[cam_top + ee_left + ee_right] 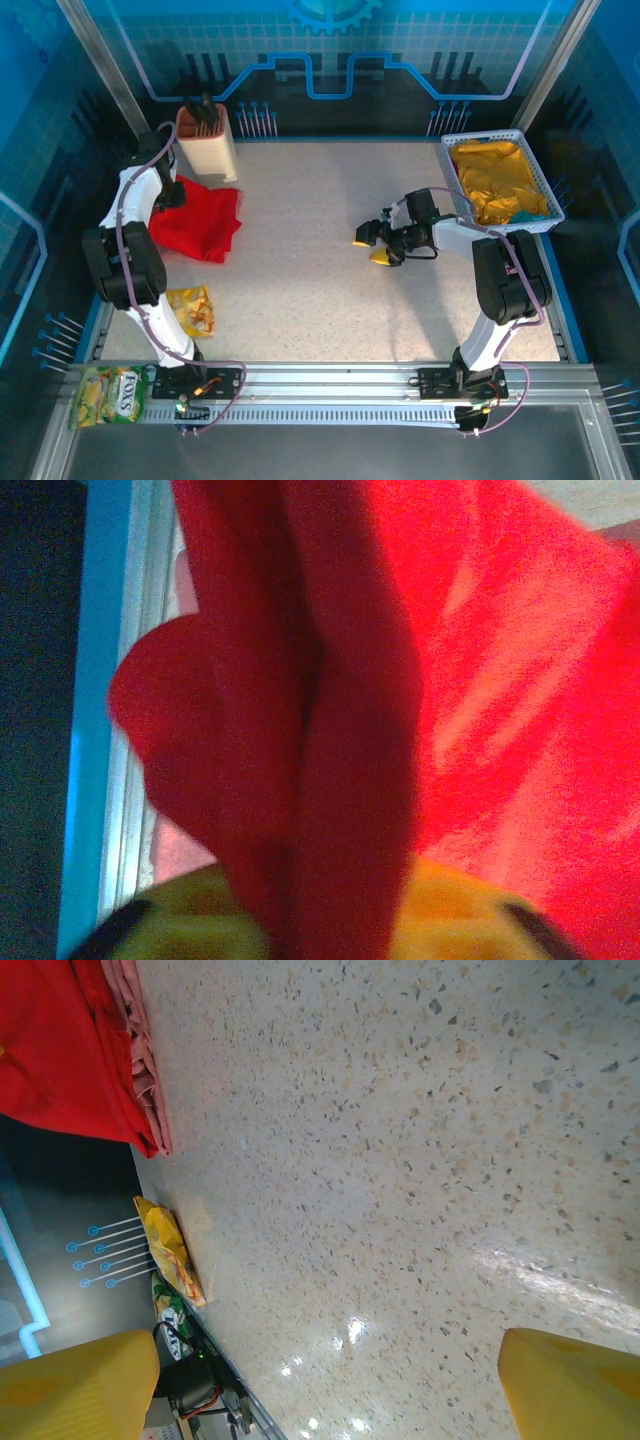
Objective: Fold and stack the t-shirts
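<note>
The t-shirts [200,222] lie stacked at the left of the counter [320,290], just before a bin [207,140] in the far left corner. A basket [482,136] holding cloth [497,180] sits at the far right. A snack packet [192,308] lies nearer than the shirts.

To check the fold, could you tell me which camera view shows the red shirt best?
The top external view shows most of the red shirt on the table. The left wrist view gives blurred close folds, the right wrist view one corner.
</note>
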Robot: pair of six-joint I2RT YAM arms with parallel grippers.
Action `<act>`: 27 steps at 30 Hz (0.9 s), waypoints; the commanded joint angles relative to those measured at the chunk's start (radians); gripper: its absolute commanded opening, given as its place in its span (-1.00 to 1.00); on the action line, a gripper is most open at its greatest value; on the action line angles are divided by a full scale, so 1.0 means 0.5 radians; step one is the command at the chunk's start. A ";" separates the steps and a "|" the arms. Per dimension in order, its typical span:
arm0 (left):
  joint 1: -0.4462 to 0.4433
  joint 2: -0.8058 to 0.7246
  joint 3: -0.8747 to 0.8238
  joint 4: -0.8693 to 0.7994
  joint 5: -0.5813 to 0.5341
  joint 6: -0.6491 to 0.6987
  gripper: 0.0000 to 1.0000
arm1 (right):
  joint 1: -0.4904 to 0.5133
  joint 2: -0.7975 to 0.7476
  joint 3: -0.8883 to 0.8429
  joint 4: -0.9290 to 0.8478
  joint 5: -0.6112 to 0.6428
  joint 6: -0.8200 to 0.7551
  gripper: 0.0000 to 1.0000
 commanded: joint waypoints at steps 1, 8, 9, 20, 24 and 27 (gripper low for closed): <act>0.064 0.069 0.083 -0.038 -0.283 -0.162 0.99 | 0.028 0.001 0.018 -0.020 -0.033 -0.029 0.77; 0.054 -0.122 -0.020 0.099 -0.117 -0.231 0.98 | 0.027 -0.039 -0.011 -0.010 -0.024 -0.037 0.78; 0.038 -0.165 -0.042 0.110 -0.111 -0.238 0.99 | 0.028 -0.044 -0.009 -0.015 -0.027 -0.040 0.79; -0.268 -1.070 -0.823 0.683 0.505 -0.419 0.99 | 0.025 -0.477 0.171 -0.575 0.821 -0.516 0.99; -0.305 -1.426 -1.384 1.262 0.647 -0.496 0.99 | 0.012 -0.724 0.108 -0.566 1.210 -0.644 0.99; -0.311 -1.510 -1.622 1.439 0.716 -0.546 0.99 | 0.007 -0.882 -0.029 -0.430 1.507 -0.738 0.99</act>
